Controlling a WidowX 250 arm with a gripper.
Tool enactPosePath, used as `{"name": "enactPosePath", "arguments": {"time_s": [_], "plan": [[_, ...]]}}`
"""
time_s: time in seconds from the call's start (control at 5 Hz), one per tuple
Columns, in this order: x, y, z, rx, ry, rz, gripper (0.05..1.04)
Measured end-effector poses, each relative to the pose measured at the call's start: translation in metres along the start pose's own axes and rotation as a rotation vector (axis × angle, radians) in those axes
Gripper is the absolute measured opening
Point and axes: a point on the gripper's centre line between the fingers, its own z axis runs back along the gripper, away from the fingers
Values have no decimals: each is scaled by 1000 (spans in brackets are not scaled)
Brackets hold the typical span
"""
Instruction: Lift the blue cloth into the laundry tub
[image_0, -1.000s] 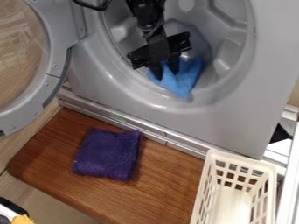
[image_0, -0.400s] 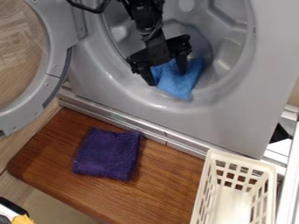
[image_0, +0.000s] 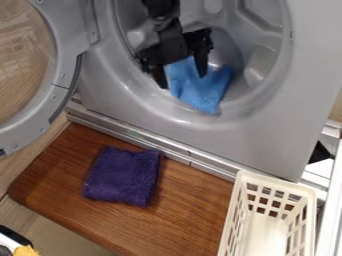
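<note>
A brown wooden bench (image_0: 190, 215) is set along the front of a grey machine (image_0: 194, 140), and beside its left end wooden flooring (image_0: 17, 216) can be seen. On the bench a folded purple cloth (image_0: 123, 176) is laid, well apart from the machine's round opening. At the bench's right side a cream slatted basket (image_0: 308, 200) is placed, and its inner floor can be seen from above. At the upper left the round door (image_0: 65, 82) is swung open, with wood grain seen through its window.

The blue cloth (image_0: 202, 95) is found inside the laundry tub (image_0: 264, 50), draped at its lower front, with one corner pointed down toward the rim. Above it the black claw (image_0: 182, 80) is held, tilted, with its two fingers spread wide apart. The cloth's upper part is seen between the fingers, and the right-hand one in view is overlapped with the blue fabric; whether it is touched cannot be told.
</note>
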Motion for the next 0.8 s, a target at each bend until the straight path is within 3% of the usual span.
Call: {"name": "enactPosePath", "arguments": {"time_s": [0.4,0.6,0.8], "plan": [[47,-28,22,-118,-72,-32,1001],[71,-50,24,-171,-69,-65,1001],[93,-72,21,-188,-104,-89,1001]]}}
